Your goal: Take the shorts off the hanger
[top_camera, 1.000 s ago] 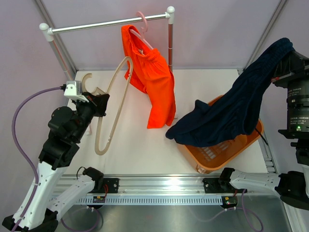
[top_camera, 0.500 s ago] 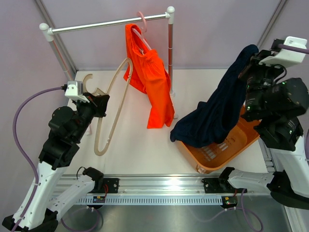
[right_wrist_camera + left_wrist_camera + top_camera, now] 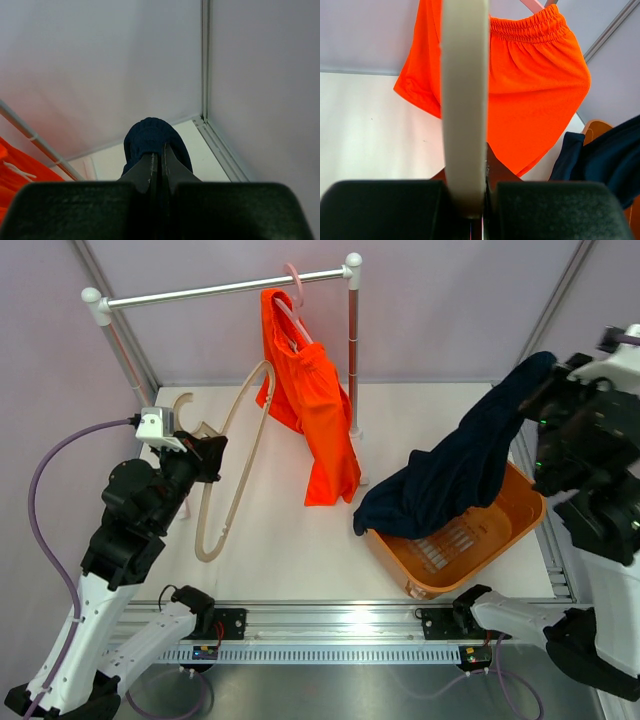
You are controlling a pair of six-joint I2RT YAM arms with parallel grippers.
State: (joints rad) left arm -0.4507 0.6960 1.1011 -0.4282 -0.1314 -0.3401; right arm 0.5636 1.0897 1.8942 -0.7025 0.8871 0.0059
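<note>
Two shorts: navy (image 3: pixel 450 475) pinched in right fingers (image 3: pixel 142 174), orange (image 3: pixel 320 410) hung; left fingers (image 3: pixel 545 210) seemingly clamp one beige hanger (image 3: pixel 465 100)

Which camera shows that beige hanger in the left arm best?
Top external: the whole beige hanger shows, hook included. The left wrist view shows only a strip of it in the left gripper. The right wrist view shows none.

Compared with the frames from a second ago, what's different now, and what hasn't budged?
The right pincer, shut on the navy shorts, swung inward from the view's right edge and slightly lower; the shorts now hang steeper, uncovering more of the orange basket. The orange shorts swayed slightly. The left pincer and its beige hanger stayed put.
</note>
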